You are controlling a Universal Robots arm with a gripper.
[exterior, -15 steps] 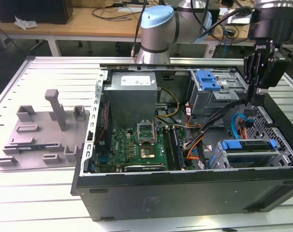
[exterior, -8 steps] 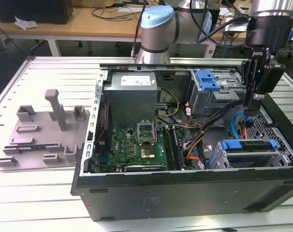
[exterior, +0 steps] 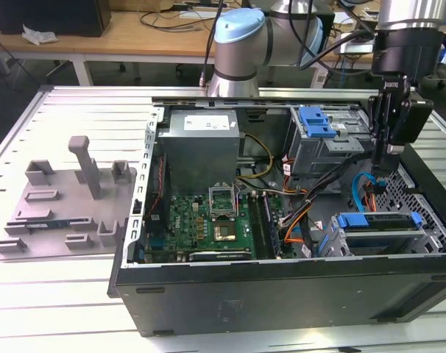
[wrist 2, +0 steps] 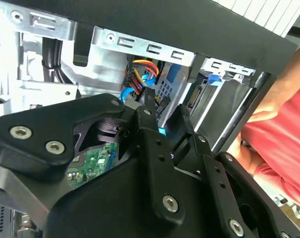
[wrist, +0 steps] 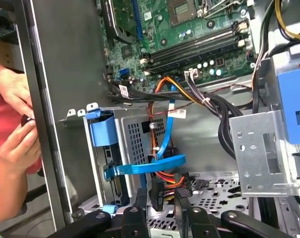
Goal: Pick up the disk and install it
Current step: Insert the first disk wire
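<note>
Black linkage crowds the foreground in both wrist views. The gripper [wrist 2: 165, 105] has its fingers parted a little, with what looks like a black cable connector held between them. It hangs inside the open computer case [exterior: 208, 294], tips down among the blue data cable [wrist: 155, 166] and the black connectors [wrist: 157, 191] beside the drive cage. The disk [exterior: 379, 222] sits in that cage in its blue carrier, near the gripper's tips but apart from them, toward the exterior view's right. By my reading the pick and seating look done, and the work stands at the cabling end of the install. Any move here calls for fine alignment and care not to snag the loose cables, with a person's hands [wrist: 14, 144] close outside the case wall
</note>
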